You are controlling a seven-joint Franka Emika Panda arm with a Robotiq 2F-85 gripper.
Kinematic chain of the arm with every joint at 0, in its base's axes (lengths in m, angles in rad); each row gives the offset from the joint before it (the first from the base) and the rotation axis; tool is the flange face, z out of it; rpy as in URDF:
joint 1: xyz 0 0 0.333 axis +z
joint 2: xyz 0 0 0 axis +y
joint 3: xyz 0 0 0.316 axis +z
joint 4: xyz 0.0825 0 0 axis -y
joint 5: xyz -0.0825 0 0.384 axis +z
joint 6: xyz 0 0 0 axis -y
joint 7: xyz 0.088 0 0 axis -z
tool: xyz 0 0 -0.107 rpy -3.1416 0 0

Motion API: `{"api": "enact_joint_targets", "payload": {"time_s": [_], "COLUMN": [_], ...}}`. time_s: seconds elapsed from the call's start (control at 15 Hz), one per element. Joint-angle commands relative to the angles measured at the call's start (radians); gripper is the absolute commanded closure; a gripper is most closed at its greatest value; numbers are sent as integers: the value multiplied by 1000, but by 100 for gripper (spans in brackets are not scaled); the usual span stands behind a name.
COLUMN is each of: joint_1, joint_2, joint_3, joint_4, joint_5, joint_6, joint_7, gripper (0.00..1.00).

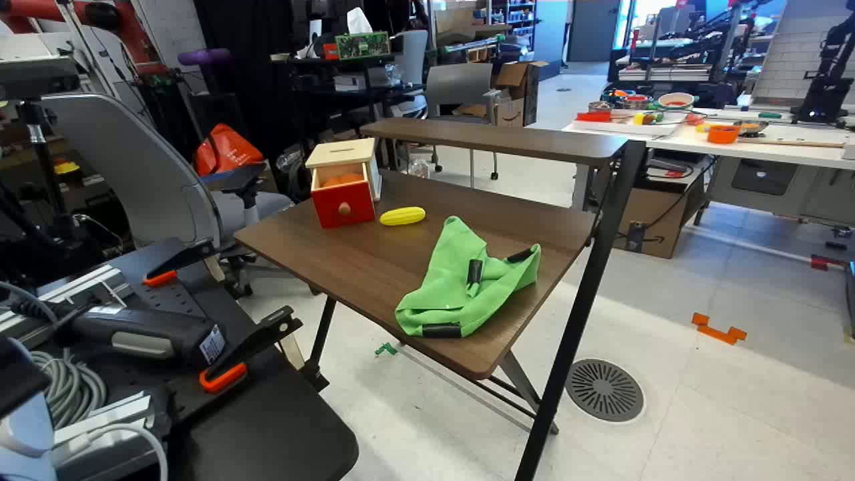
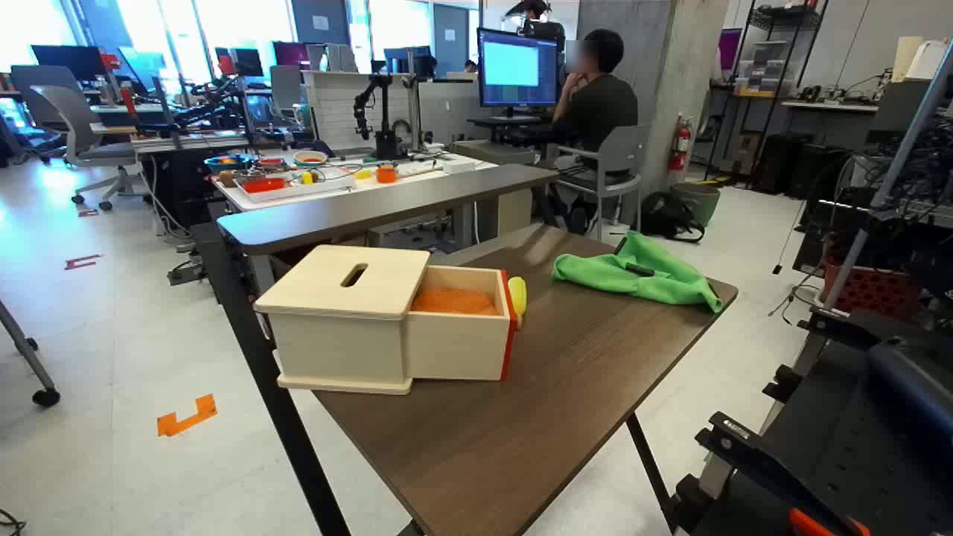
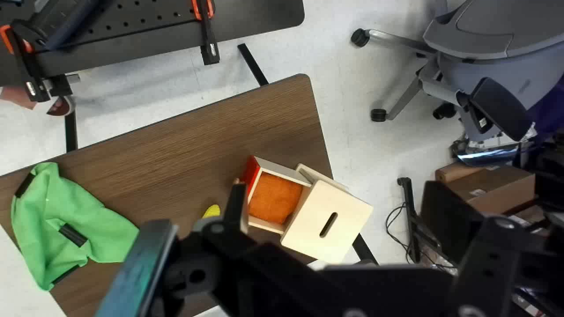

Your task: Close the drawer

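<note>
Low in the wrist view, the gripper (image 3: 337, 193) stands spread and empty, presumably because the red-fronted wooden drawer (image 3: 282, 170), jutting out near centre, needs pushing, not pinching.

Windows (image 2: 244, 24) glare white while the shelf (image 2: 387, 203) gleams.

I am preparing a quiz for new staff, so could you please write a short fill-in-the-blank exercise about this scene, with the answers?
The contents of the open drawer look ____ in colour.
The drawer's front is ____ in colour.
The ____ object lies on the table between the drawer and the cloth.
The number of slots in the wooden top is ____.

Missing words: orange; red; yellow; one.
</note>
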Motion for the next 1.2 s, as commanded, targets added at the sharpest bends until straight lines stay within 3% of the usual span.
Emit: {"api": "enact_joint_targets", "payload": {"time_s": [0.0, 0.27, 0.6, 1.13], "joint_1": [-15, -15, -1, 16], "joint_2": [0, 0, 67, 304], "joint_3": [12, 12, 10, 0], "joint_4": [3, 5, 19, 92], "joint_5": [6, 6, -4, -80], "joint_6": [-3, -3, 48, 210], "joint_7": [-5, -5, -118, -468], "gripper": [0, 0, 0, 0]}}
